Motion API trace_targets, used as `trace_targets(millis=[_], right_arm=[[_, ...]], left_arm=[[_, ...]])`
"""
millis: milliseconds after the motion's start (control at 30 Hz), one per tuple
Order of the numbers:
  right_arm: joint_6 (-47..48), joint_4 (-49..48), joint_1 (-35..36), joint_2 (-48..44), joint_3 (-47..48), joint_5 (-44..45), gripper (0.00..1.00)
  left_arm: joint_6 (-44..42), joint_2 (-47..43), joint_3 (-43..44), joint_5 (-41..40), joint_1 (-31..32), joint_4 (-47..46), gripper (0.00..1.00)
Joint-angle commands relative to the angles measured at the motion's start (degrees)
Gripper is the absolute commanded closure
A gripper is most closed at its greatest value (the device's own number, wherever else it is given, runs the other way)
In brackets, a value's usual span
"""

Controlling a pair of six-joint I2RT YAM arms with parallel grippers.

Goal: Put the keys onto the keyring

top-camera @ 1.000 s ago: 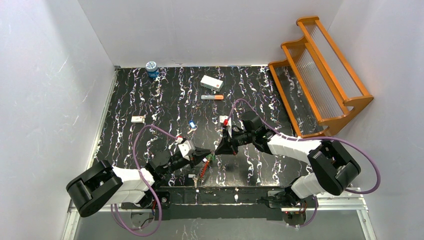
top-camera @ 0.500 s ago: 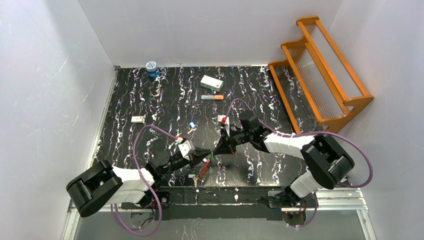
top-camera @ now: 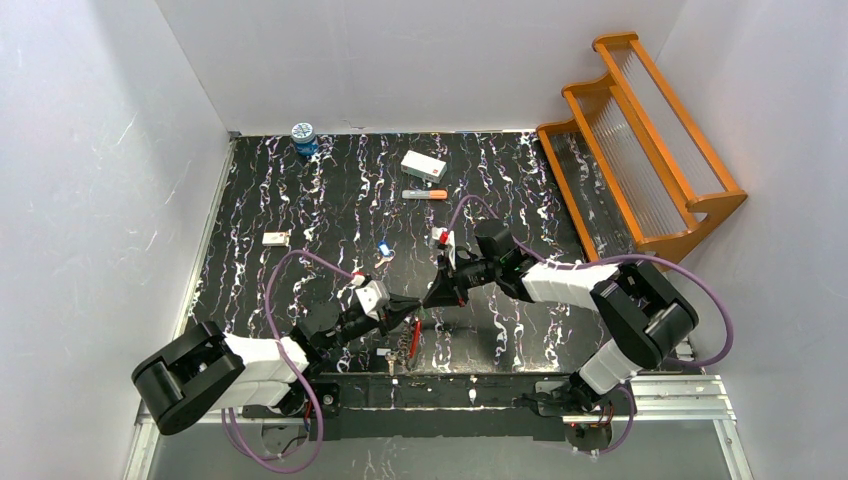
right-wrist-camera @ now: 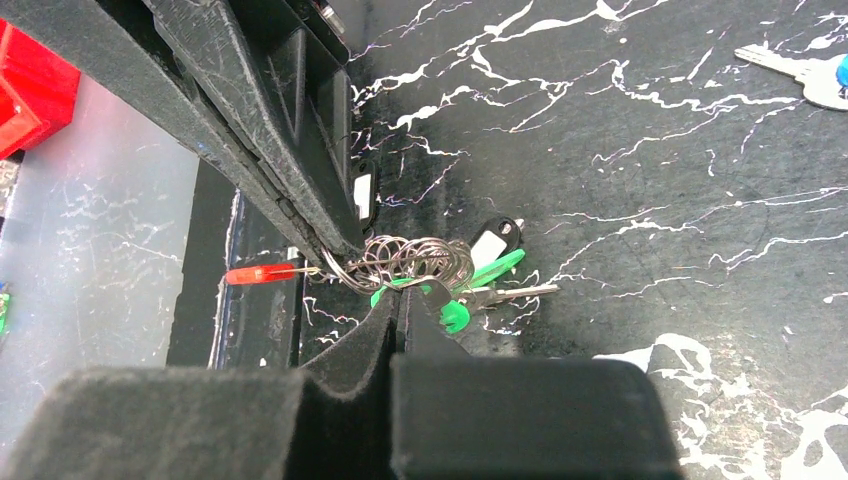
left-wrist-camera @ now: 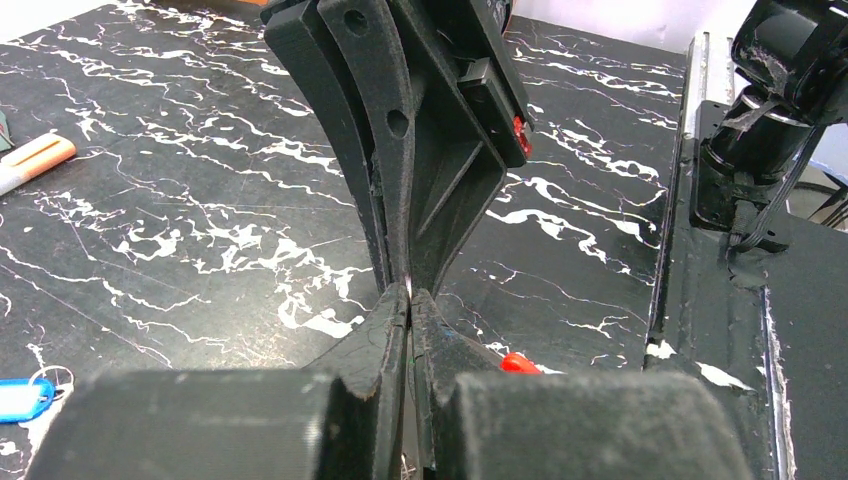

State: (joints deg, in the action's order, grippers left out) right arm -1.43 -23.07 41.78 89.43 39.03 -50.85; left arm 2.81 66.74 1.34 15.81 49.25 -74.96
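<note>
Nearest me, the keyring (right-wrist-camera: 410, 258) hangs just above the surface (top-camera: 500, 340) by the near edge, a red piece (right-wrist-camera: 258, 273) jutting from its wire coil. My left pincer (top-camera: 413, 310) and right pincer (right-wrist-camera: 400, 295) meet tip to tip over it, both pressed together, the left pinching the coil's wire, the right a green-headed key. A black tag (right-wrist-camera: 492, 240) dangles from the ring; the tag's white label shows nothing I can read. The loose blue key (top-camera: 383, 250) lies flat farther out, beyond the tips and slightly leftward, its blade roughly crosswise to my right pincer's reach. I judge the left arm marginally nearer.
</note>
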Motion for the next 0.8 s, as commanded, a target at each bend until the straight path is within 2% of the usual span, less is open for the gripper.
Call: trace_targets(millis=[0, 333, 567, 767], right_arm=[[0.1, -2.4, 0.5, 1.0, 2.5, -1.7, 0.99], [7.4, 4.4, 1.6, 1.4, 4.1, -6.8, 0.99], [9.2, 6.4, 1.6, -2.2, 2.9, -2.7, 0.97], [8.5, 1.7, 1.6, -8.5, -1.7, 1.6, 0.69]], left_arm=[[-0.1, -1.9, -0.5, 0.1, 0.2, -3.3, 1.0], [-0.2, -2.3, -1.0, -0.2, 0.2, -3.3, 1.0], [-0.2, -2.7, -1.1, -0.5, 0.2, -3.3, 1.0], [-0.1, -2.7, -1.1, -0.4, 0.3, -3.3, 1.0]])
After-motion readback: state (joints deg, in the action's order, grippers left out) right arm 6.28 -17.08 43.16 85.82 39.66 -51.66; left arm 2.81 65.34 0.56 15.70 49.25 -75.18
